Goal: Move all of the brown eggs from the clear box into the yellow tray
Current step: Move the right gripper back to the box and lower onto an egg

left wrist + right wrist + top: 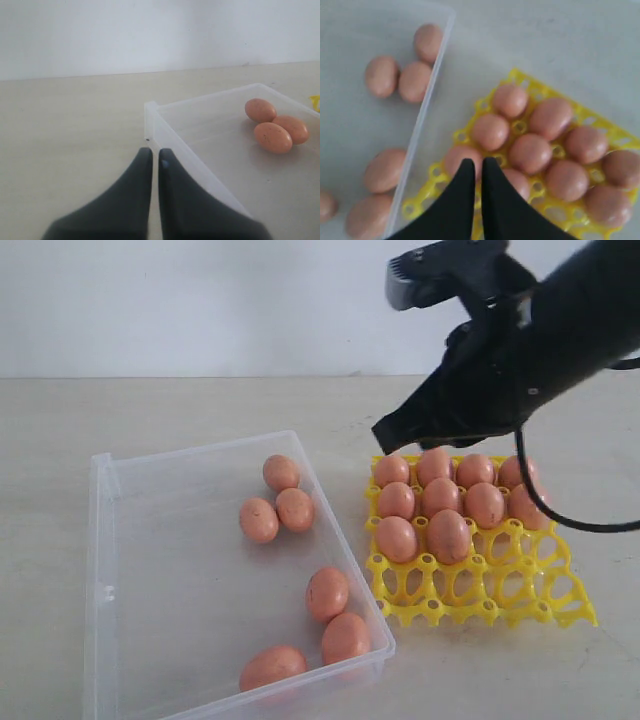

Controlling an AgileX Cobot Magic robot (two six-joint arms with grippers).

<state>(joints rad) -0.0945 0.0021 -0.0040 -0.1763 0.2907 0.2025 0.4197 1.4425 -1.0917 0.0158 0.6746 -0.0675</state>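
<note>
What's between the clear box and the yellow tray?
Just a narrow strip of bare beige tabletop separates the shallow transparent plastic box from the bright yellow lattice egg tray; the exterior and right wrist views both show it.

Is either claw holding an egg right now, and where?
Nothing is held. The right gripper is shut and empty over the tray; the left gripper is shut and empty by the box corner.

Looks like a robot test lab. Bare beige desk [200, 405] against plain white wall [200, 300]; black robot arm [580, 320] overhead.
</note>
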